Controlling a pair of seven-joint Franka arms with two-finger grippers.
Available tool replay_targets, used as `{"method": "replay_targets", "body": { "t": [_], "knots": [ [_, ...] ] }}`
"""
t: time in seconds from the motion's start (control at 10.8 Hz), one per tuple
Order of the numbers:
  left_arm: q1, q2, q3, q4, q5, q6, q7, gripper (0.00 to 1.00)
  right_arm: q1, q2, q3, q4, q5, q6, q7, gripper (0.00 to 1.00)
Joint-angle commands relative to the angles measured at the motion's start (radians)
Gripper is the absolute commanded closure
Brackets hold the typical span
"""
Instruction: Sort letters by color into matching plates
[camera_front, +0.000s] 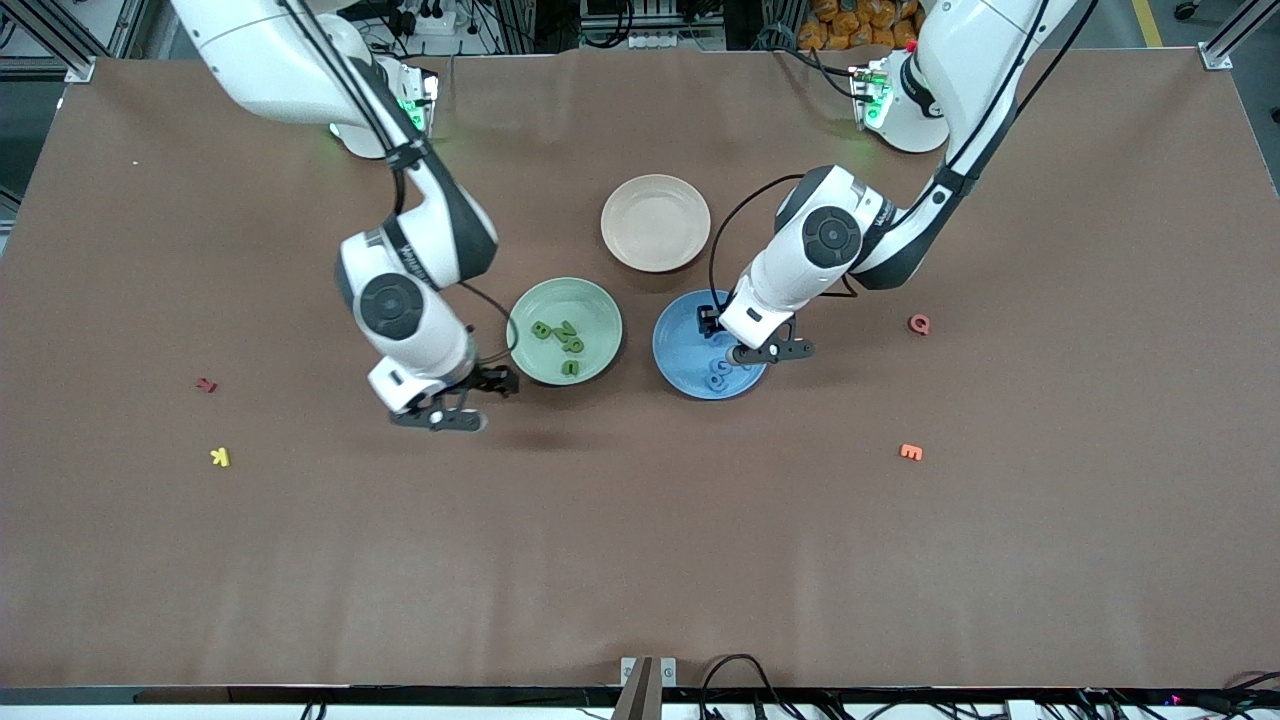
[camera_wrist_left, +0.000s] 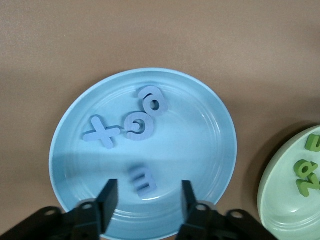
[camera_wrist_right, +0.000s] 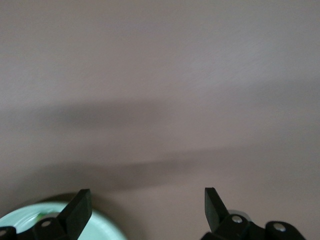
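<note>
The blue plate (camera_front: 678, 345) (camera_wrist_left: 200, 125) holds several blue letters: an X (camera_wrist_left: 102, 132), two rounded ones (camera_wrist_left: 145, 112) leaning on each other, and a blurred E (camera_wrist_left: 142, 180). My left gripper (camera_front: 768, 351) (camera_wrist_left: 147, 196) hangs open over this plate. The E lies on the plate below the gap, clear of both fingers. Beside it, toward the right arm's end, the mint green plate (camera_front: 600, 310) (camera_wrist_left: 280, 205) holds several green letters (camera_front: 565, 340) (camera_wrist_left: 306, 175). My right gripper (camera_front: 452, 413) (camera_wrist_right: 147, 200) is open and empty over bare table, just off the green plate's rim (camera_wrist_right: 95, 225).
A beige-pink plate (camera_front: 655, 222) sits farther from the front camera than the two plates. Loose letters lie on the brown table: a red one (camera_front: 919, 324) and an orange one (camera_front: 911, 452) toward the left arm's end, a dark red one (camera_front: 206, 384) and a yellow one (camera_front: 220, 457) toward the right arm's end.
</note>
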Motion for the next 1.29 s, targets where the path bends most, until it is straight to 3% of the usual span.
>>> {"method": "replay_targets", "body": {
  "t": [0.0, 0.28, 0.46, 0.83, 1.2],
  "knots": [
    [-0.014, -0.016, 0.012, 0.023, -0.003, -0.015, -0.032, 0.0, -0.063, -0.021, -0.069, 0.016, 0.005, -0.039, -0.14, 0.0],
    [0.009, -0.076, 0.012, 0.023, -0.003, -0.057, -0.029, 0.0, -0.176, -0.021, -0.078, 0.035, 0.002, -0.053, -0.272, 0.0],
    [0.016, -0.117, 0.013, 0.021, -0.003, -0.095, -0.026, 0.0, -0.201, -0.02, -0.13, 0.038, 0.001, -0.053, -0.359, 0.0],
    [0.085, -0.218, 0.018, 0.021, 0.043, -0.175, 0.061, 0.0, -0.273, -0.02, -0.153, 0.051, 0.0, -0.053, -0.48, 0.0],
    [0.117, -0.314, 0.032, 0.02, 0.084, -0.256, 0.137, 0.0, -0.281, -0.039, -0.216, 0.059, 0.001, -0.057, -0.534, 0.0]
  ]
}}
